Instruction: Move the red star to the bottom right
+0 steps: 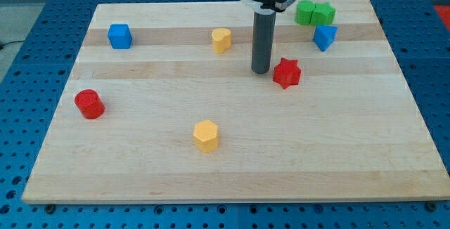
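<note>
The red star (287, 73) lies on the wooden board (337, 159), right of centre in the upper half of the view. My tip (261, 71) is on the board just to the star's left, with a narrow gap between them. The rod rises straight up from the tip to the arm's dark body at the view's top.
A green block (314, 12) sits at the top right, with a blue triangular block (324, 37) just below it. A yellow heart-like block (221, 40) is left of the rod. A blue cube (120, 36) is at top left, a red cylinder (90, 104) at left, a yellow hexagon (206, 135) at bottom centre.
</note>
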{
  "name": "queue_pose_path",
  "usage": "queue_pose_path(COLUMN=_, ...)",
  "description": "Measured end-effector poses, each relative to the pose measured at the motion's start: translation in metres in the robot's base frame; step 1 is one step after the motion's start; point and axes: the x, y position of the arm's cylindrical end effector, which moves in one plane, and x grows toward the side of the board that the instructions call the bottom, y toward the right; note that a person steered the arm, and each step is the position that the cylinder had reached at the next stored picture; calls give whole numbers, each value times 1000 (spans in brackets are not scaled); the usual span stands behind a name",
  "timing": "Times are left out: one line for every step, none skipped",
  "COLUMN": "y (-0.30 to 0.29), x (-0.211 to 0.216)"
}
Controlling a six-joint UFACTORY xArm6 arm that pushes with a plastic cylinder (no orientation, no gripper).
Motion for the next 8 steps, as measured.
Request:
queue_pose_path(y=0, x=0)
queue_pose_path(y=0, x=1)
queue_pose_path(y=-2, x=19)
queue_pose_path(y=-44, x=63)
queue_pose_path(y=-59, x=50)
queue_pose_path(y=-25, x=-16)
queue_pose_path(y=41, x=-21)
queue_pose_path(y=55, x=18)
